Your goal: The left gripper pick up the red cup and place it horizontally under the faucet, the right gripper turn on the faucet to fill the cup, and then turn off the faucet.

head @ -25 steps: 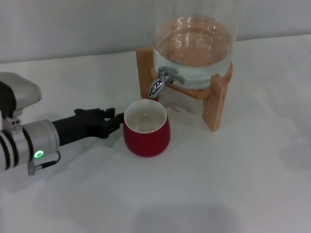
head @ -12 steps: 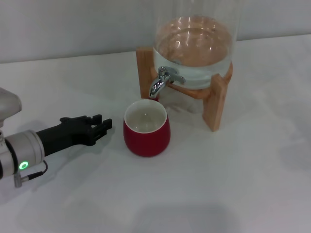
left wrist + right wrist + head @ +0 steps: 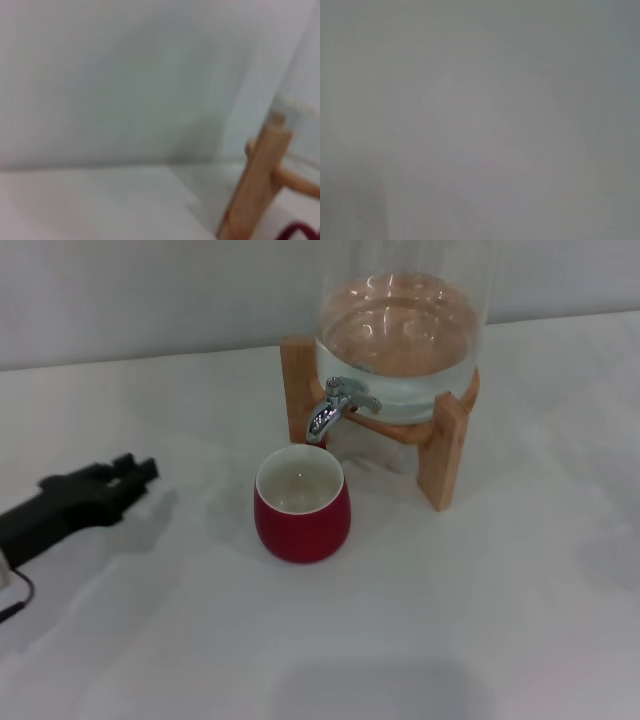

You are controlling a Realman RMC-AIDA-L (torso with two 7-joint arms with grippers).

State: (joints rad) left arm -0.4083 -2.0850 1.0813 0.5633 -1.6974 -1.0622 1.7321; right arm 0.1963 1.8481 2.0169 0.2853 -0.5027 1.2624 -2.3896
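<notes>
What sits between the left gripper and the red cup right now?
Nothing visible: only bare white tabletop lies between the black left gripper and the glossy red ceramic cup, which stands upright just below the chrome faucet.

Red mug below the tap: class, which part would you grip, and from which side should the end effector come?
Grip the red mug's rim wall on the side facing the left end effector, one finger inside and one outside. It stands upright and open-mouthed, that side is unobstructed, and the faucet and wooden stand crowd its far side.
</notes>
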